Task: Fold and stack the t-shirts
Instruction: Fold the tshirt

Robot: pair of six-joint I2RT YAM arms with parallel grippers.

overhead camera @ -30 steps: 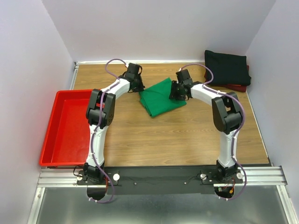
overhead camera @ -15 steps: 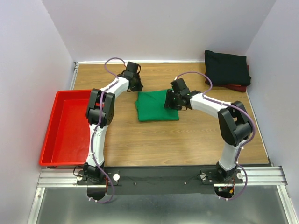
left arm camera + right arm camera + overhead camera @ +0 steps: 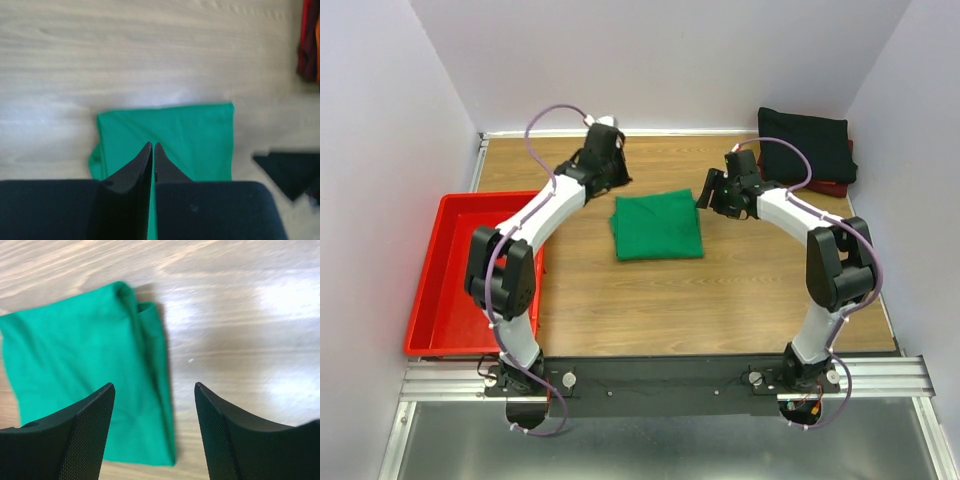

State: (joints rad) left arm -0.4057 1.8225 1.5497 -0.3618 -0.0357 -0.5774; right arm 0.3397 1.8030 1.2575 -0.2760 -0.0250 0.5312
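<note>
The bright green t-shirt [image 3: 658, 225] lies folded in a flat rectangle on the middle of the table, also seen in the wrist views [image 3: 195, 135] [image 3: 75, 365]. The black t-shirt [image 3: 805, 143] sits folded at the back right, on top of the dark red t-shirt [image 3: 830, 186], of which only an edge shows. My left gripper [image 3: 612, 178] [image 3: 152, 145] hovers above the green shirt's back left corner, its jaws almost touching and holding nothing. My right gripper [image 3: 708, 196] [image 3: 154, 386] hangs open over the green shirt's right edge, with nothing between its fingers.
A red plastic tray [image 3: 460, 270] stands at the table's left edge, under the left arm's elbow. White walls close in the table at the back and both sides. Bare wood lies in front of the green shirt.
The green shirt went from a lifted, skewed fold to a flat square. Both grippers have let go and pulled back from it, and the right jaws opened wider.
</note>
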